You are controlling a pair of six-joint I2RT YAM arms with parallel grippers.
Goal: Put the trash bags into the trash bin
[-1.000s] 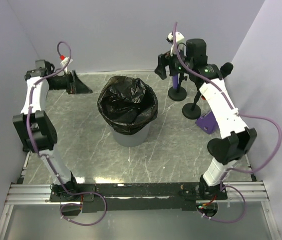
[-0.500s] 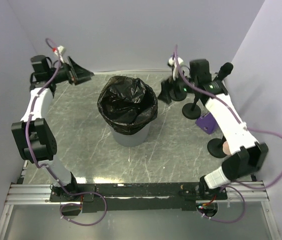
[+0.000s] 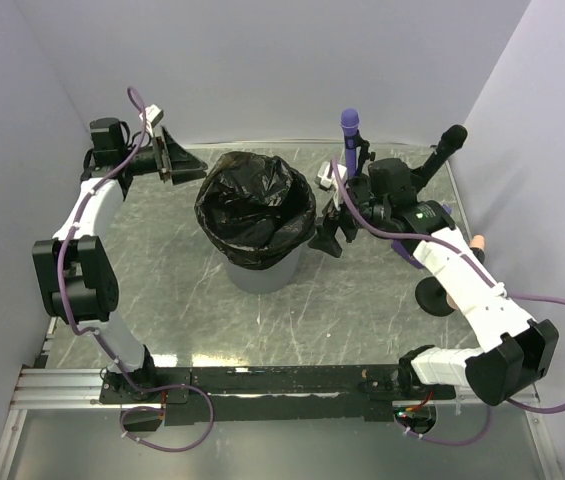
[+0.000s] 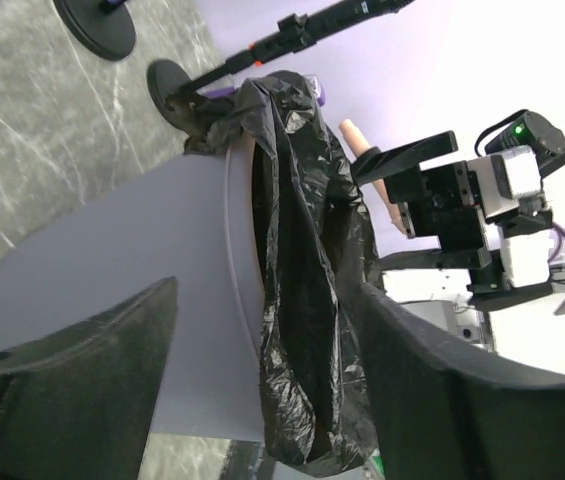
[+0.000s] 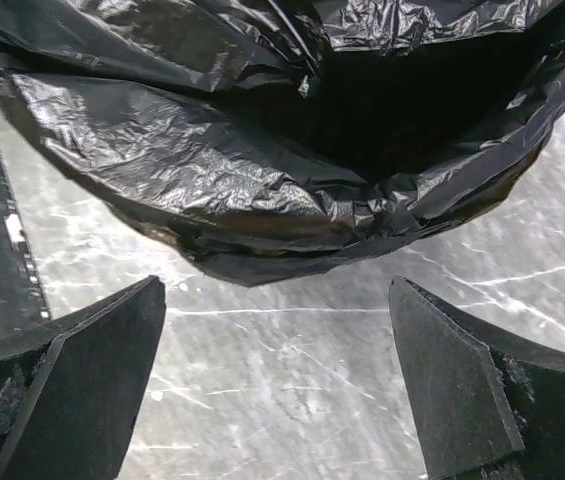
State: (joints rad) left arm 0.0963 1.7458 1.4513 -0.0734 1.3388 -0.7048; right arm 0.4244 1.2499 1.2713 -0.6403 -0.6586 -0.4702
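Two wide pincers, I see, hold nothing; the left pincer (image 3: 182, 163) and the right pincer (image 3: 332, 230) flank the trash bin (image 3: 262, 275); a black trash bag (image 3: 252, 205) lines its rim.

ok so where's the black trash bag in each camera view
top external: the black trash bag sits mid-picture, lining the trash bin.
left wrist: the bag is centre right, draped over the rim of the bin, which appears sideways.
right wrist: the bag fills the upper half.
shared landmark: the grey marbled table shows in all three.
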